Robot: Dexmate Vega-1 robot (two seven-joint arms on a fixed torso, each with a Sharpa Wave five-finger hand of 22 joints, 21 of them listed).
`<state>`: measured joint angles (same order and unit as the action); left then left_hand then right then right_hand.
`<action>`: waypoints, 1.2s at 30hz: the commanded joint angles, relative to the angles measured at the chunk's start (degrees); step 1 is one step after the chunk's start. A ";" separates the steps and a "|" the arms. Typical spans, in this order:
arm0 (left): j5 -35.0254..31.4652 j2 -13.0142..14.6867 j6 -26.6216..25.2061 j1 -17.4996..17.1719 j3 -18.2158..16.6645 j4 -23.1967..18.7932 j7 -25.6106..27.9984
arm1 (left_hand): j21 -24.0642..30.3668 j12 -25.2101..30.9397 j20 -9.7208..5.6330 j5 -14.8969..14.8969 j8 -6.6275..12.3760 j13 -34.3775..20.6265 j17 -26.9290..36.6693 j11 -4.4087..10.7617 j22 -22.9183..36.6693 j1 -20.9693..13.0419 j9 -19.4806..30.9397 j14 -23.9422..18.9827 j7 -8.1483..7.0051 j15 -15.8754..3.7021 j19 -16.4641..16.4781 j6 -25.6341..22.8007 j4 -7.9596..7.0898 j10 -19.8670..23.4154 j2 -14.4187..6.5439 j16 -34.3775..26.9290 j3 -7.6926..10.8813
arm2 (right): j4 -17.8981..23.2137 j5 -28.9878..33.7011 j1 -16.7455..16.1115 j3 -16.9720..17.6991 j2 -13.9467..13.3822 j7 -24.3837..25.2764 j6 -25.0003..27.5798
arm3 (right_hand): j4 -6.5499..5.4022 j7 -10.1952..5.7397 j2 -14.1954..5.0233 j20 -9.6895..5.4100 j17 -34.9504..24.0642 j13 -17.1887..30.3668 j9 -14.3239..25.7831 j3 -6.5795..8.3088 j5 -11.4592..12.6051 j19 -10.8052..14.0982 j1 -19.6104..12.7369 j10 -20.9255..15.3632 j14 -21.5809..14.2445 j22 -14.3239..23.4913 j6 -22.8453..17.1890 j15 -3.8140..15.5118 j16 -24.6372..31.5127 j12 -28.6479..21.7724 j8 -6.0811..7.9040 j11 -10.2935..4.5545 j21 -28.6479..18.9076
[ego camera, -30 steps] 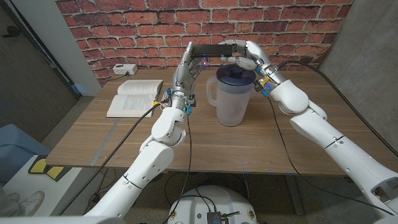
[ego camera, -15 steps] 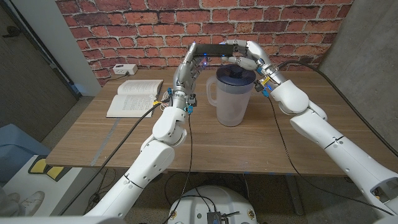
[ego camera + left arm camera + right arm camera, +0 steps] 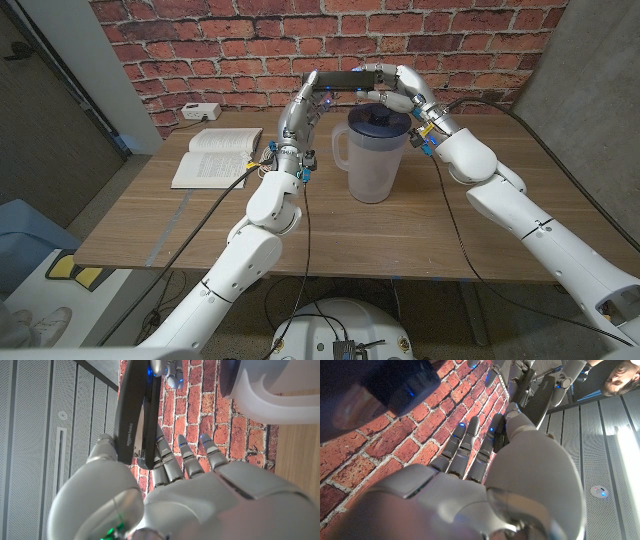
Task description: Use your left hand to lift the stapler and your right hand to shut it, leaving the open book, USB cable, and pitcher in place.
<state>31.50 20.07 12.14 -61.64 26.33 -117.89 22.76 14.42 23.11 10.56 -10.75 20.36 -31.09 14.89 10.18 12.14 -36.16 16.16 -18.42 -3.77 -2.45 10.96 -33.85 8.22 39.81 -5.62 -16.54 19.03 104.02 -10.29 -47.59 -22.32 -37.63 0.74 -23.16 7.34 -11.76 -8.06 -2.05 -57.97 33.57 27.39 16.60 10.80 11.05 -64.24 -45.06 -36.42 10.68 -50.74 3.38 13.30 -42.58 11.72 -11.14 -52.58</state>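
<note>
One stapler [image 3: 340,78], one pitcher [image 3: 374,153], one open book [image 3: 217,156], one white box [image 3: 201,112], and two hands: left hand [image 3: 301,108], right hand [image 3: 400,88].

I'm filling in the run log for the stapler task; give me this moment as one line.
stapler: lifted above pitcher | left robot hand: closing on one end | right robot hand: grips other end | open book: on table

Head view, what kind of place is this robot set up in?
Probably an indoor lab or test room made to look like an office: a wooden table against a brick-pattern wall, with an open book and a lidded pitcher laid out.
</note>
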 commanded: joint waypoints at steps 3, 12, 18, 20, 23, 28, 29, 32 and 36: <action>0.27 -1.31 1.62 -0.76 0.09 0.39 0.65 | 0.46 0.83 -0.33 0.34 0.90 -0.50 -0.29 0.87 0.12 -1.99 -0.30 -1.91 -0.46 -3.25 0.85 -3.23 0.29 3.01 -3.12 -0.55 1.98 | 1.07 0.17 -0.80 0.23 -0.30 0.27 0.56 | -0.21 0.64 -1.45 -4.86 -0.29 0.23 0.07 0.06 0.22 -0.19 0.58 -0.70 -0.04 -0.03 -1.09 10.38 0.03 0.12 0.41 -0.35 -0.07; -0.09 -2.33 2.53 -1.63 0.01 0.23 1.93 | 1.24 1.14 -0.91 0.11 2.28 0.33 0.46 0.50 0.25 -6.09 -1.23 -4.95 -0.34 -5.01 2.00 -9.20 0.69 7.19 -6.14 -2.46 6.76 | 1.52 -0.70 -0.99 0.25 -0.19 0.08 1.06 | -0.23 0.95 -1.66 -4.72 -0.29 0.63 -0.11 0.11 0.13 -0.14 0.54 -0.54 -0.14 -0.02 -0.26 10.38 0.01 0.20 0.13 -0.32 -0.09; -0.68 -3.27 2.89 -2.20 0.14 0.10 3.27 | 1.83 1.43 -1.37 0.08 2.73 1.31 2.13 1.15 0.34 -9.38 -1.76 -7.78 -1.58 -6.86 2.71 -11.75 0.51 11.20 -6.34 -5.21 9.83 | 1.66 -1.46 -1.16 0.38 -0.45 -0.36 1.21 | -0.25 1.07 -1.75 -4.46 -0.07 1.11 -0.20 0.19 -0.10 0.02 0.56 -0.01 -0.04 -0.04 0.19 10.37 -0.19 0.27 0.04 -0.31 -0.16; -0.96 -3.68 2.93 -2.36 0.18 0.07 3.92 | 2.01 1.55 -1.68 0.21 2.73 1.72 2.64 1.15 0.36 -9.89 -1.87 -8.63 -1.35 -7.15 2.92 -12.03 0.32 12.63 -6.21 -6.04 10.25 | 1.51 -1.97 -1.23 0.39 -0.41 -0.60 0.97 | -0.15 1.02 -1.75 -4.28 0.01 1.21 -0.24 0.26 -0.33 -0.08 0.49 0.49 -0.01 -0.05 0.68 10.36 -0.24 0.50 -0.09 -0.29 -0.12; -1.30 -4.38 3.30 -2.60 0.30 0.19 4.65 | 2.31 2.35 -1.98 0.40 2.59 1.88 3.32 1.49 0.39 -11.05 -2.03 -10.10 -0.83 -8.34 3.28 -12.39 0.34 15.44 -6.05 -7.25 11.08 | 1.36 -2.26 -1.29 0.40 -0.60 -0.96 0.80 | 0.04 1.47 -0.88 -3.43 0.23 1.29 -0.50 -0.48 -0.64 -0.24 1.32 3.03 1.19 -0.15 3.43 10.27 -0.56 1.99 -0.48 -0.24 0.11; -1.05 -5.54 4.55 -2.87 0.44 0.65 4.89 | 2.64 3.47 -2.49 0.55 2.32 1.71 3.95 1.78 0.41 -12.08 -2.18 -11.87 -0.12 -9.55 3.73 -12.71 0.29 18.00 -6.01 -8.35 11.74 | 0.93 -2.88 -1.02 0.28 -1.09 -2.05 0.81 | 0.02 1.75 0.04 -2.43 1.28 0.91 -0.97 -1.77 -0.30 -0.78 3.25 7.06 4.58 -0.24 8.42 10.18 -1.57 4.62 -0.95 -0.18 0.79; -1.17 -5.71 4.92 -2.91 0.49 0.81 4.85 | 2.67 3.47 -2.52 0.53 2.27 1.71 3.96 1.86 0.41 -12.24 -2.21 -11.92 0.19 -9.62 3.75 -12.74 0.31 17.99 -5.99 -8.33 11.88 | 0.83 -2.85 -0.93 0.23 -1.15 -2.19 0.78 | 0.10 1.62 0.10 -2.35 1.91 0.31 -1.11 -1.86 -0.21 -0.93 3.52 8.42 5.66 -0.26 9.65 10.17 -1.99 5.81 -0.96 -0.12 1.01; -1.26 -6.01 5.35 -3.03 0.52 0.93 4.89 | 2.71 3.47 -2.64 0.49 2.21 1.80 4.11 1.89 0.41 -12.54 -2.24 -12.25 0.21 -9.95 3.74 -12.87 0.30 18.02 -6.02 -8.51 12.06 | 0.30 -2.94 -0.27 -0.09 -1.63 -3.40 0.66 | 0.32 1.07 0.25 -1.87 3.23 -0.89 -1.49 -2.10 -0.07 -1.40 4.04 10.97 7.64 -0.30 12.94 10.07 -2.21 8.44 -0.97 0.06 1.61; -0.87 -6.24 5.56 -3.10 0.56 1.08 4.69 | 2.73 3.44 -2.81 0.44 2.08 1.77 4.25 1.81 0.41 -12.76 -2.26 -12.39 0.33 -10.16 3.68 -12.84 0.20 17.82 -6.00 -8.58 12.21 | -0.59 -3.45 0.51 -0.47 -1.90 -4.82 0.22 | 0.62 0.65 0.89 -1.26 4.84 -1.53 -2.01 -2.58 0.03 -2.39 4.64 15.00 10.84 -0.32 17.28 9.92 -2.45 11.68 -1.06 -0.04 2.52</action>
<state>30.51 15.22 16.27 -64.27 26.70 -117.30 27.07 16.80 26.39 7.89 -10.15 22.56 -28.97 18.85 2.88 12.41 -39.17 13.81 -30.31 1.54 -2.96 14.44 -41.37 8.53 48.73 -2.62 -24.62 30.71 104.96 -12.72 -48.41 -22.03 -38.67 -1.20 -22.33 7.72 -10.76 -8.14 -2.19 -53.72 32.20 25.52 14.29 10.46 9.23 -59.22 -31.74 -26.96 10.37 -35.33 2.72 10.96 -32.29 10.60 -11.07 -50.39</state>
